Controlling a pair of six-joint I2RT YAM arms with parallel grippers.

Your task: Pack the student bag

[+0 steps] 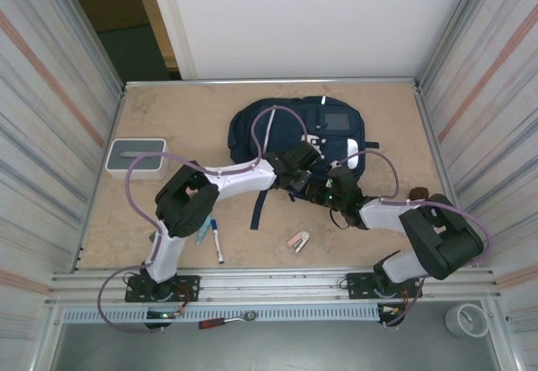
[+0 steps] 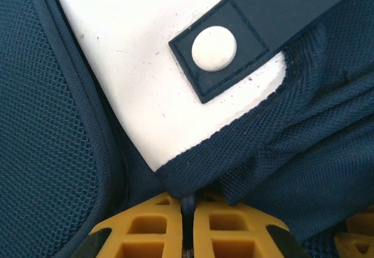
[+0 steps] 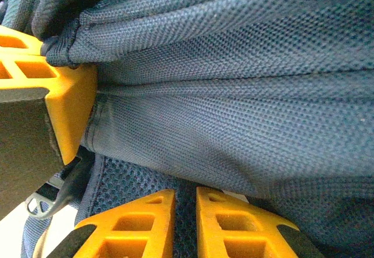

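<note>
The student bag (image 1: pixel 294 131) lies flat at the middle back of the table, navy with a white patch (image 2: pixel 152 76) and a snap tab (image 2: pixel 214 48). My left gripper (image 1: pixel 304 169) sits at the bag's near edge. In the left wrist view its yellow fingers (image 2: pixel 152 231) are shut on a thin dark fold or pull of the bag at the patch's lower corner. My right gripper (image 1: pixel 326 191) is just beside it, also at the near edge. Its fingers (image 3: pixel 234 223) stand almost together with navy mesh pinched between them, and the left gripper's yellow finger (image 3: pixel 67 103) shows close by.
A small grey-white box (image 1: pixel 134 156) stands at the left. A marker pen (image 1: pixel 216 241) and a small pink-white object (image 1: pixel 298 241) lie on the table near the front. A dark bag strap (image 1: pixel 261 207) trails toward the front. Corrugated metal walls close both sides.
</note>
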